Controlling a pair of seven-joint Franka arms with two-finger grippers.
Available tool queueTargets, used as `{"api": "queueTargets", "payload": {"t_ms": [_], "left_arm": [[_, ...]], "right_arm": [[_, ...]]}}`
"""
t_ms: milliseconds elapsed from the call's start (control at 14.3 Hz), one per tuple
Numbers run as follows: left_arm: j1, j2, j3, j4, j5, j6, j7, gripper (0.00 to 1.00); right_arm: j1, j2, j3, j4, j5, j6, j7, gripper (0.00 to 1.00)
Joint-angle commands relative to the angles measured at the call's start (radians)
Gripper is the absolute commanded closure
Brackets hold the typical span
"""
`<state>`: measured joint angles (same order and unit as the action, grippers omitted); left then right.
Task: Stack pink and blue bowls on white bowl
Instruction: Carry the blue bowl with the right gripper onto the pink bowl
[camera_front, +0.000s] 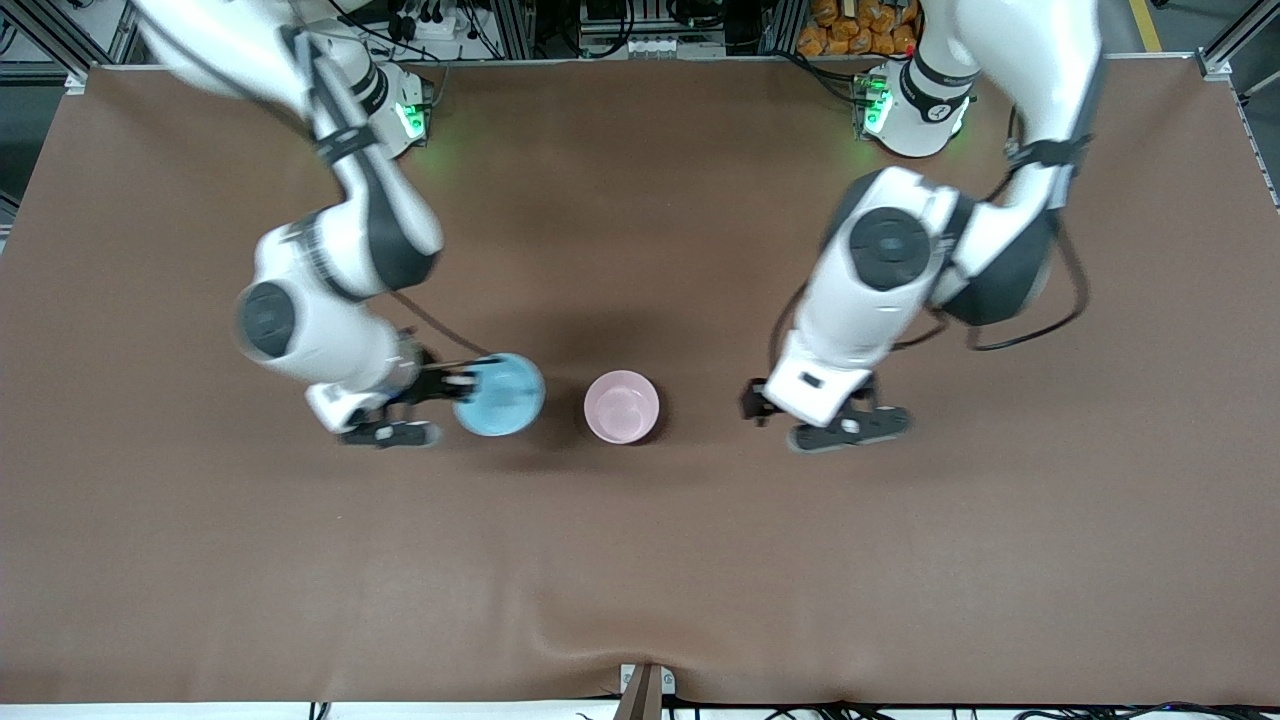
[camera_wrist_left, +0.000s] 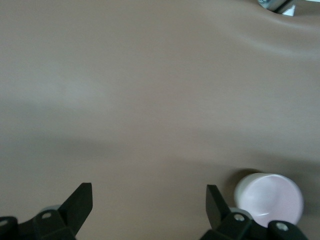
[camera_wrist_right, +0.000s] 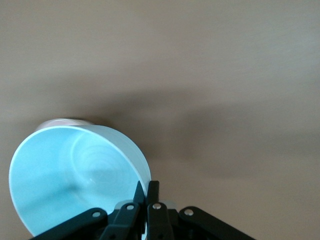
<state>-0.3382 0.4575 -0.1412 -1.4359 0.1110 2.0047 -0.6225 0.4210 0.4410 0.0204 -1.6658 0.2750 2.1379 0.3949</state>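
Observation:
The light blue bowl (camera_front: 500, 395) hangs tilted in my right gripper (camera_front: 462, 385), which is shut on its rim (camera_wrist_right: 147, 187), well above the table. It is beside the pink bowl (camera_front: 621, 406), toward the right arm's end. The blue bowl fills the lower left of the right wrist view (camera_wrist_right: 75, 175). The pink bowl stands upright mid-table and also shows in the left wrist view (camera_wrist_left: 275, 200). A white wall under its rim looks like the white bowl (camera_wrist_left: 241, 192) holding it. My left gripper (camera_front: 815, 420) is open and empty (camera_wrist_left: 148, 200), high over bare table toward the left arm's end.
The brown table cover (camera_front: 640, 560) lies bare around the bowls. A metal bracket (camera_front: 645, 690) sits at the table edge nearest the front camera.

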Motion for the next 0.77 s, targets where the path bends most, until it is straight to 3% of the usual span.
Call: {"api": "queueTargets", "payload": {"t_ms": [0, 210, 699], "left_arm": [[0.085, -0.063, -0.009, -0.021, 0.021, -0.037, 0.186, 0.0], [0.168, -0.097, -0.012, -0.021, 0.007, -0.078, 0.325, 0.0], [0.274, -0.128, -0.017, -0.02, -0.001, -0.126, 0.42, 0.0]], "right_arm": [[0.067, 0.137, -0.016, 0.156, 0.015, -0.012, 0.129, 1.0], [0.079, 0.185, -0.016, 0.192, 0.015, -0.009, 0.169, 1.0], [0.163, 0.231, -0.016, 0.184, 0.013, 0.095, 0.292, 1.0]]}}
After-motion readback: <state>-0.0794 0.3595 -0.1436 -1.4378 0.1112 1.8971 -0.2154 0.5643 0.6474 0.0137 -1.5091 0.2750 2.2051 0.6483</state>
